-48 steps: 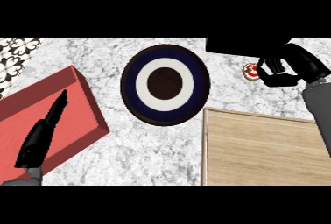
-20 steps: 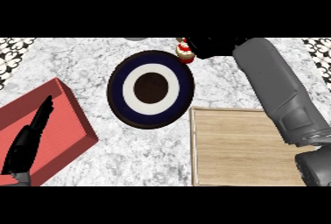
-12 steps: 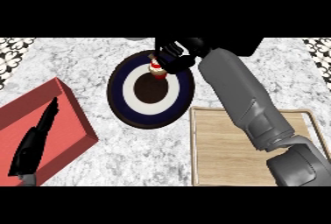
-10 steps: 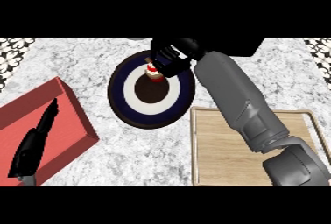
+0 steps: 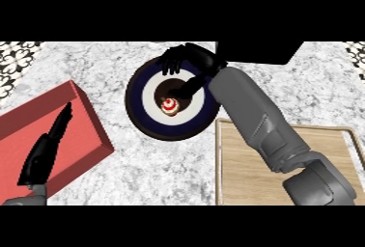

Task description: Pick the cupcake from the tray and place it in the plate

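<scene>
Worktop (image 5: 149, 169) is white-grey marbled stone, fills most of the view. Black-and-white floral patterned tile strip at far left corner (image 5: 16, 60) and again at far right corner (image 5: 354, 48). Dark black rectangular block (image 5: 257, 52) at the top edge, right of centre; cannot tell what it is. Red shallow box-like surface (image 5: 43, 120) lies angled on the worktop at left. Lighting flat and even, soft shadows only.
</scene>
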`<act>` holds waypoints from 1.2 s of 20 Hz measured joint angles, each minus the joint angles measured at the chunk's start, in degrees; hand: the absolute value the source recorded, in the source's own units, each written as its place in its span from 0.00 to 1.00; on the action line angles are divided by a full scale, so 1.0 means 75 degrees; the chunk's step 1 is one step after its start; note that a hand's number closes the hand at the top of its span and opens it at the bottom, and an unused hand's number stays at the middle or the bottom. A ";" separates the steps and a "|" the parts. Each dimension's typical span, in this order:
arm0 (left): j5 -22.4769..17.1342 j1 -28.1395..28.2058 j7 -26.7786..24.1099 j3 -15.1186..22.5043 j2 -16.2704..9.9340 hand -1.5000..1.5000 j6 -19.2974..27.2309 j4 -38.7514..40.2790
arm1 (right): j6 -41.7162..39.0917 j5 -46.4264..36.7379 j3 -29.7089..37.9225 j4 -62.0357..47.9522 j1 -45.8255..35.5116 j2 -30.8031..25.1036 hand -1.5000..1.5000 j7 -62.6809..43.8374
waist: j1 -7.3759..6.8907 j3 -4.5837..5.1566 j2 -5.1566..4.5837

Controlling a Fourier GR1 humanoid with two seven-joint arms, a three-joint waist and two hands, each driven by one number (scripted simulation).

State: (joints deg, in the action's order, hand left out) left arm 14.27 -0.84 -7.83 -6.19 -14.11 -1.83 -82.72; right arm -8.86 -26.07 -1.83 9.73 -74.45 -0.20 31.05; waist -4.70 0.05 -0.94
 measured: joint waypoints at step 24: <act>-0.0069 0.0173 -0.0023 -0.0092 -0.0044 0.50 -0.0121 -0.0363 | -0.1352 0.3080 0.2516 -0.0229 0.0773 -0.1567 0.00 0.0411 | 0.0009 -0.0024 -0.0191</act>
State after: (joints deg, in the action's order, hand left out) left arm 13.75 0.45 -8.01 -6.88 -14.44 -2.74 -85.44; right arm -19.01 -2.96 17.05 8.02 -68.65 -11.95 34.13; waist -4.63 -0.13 -2.37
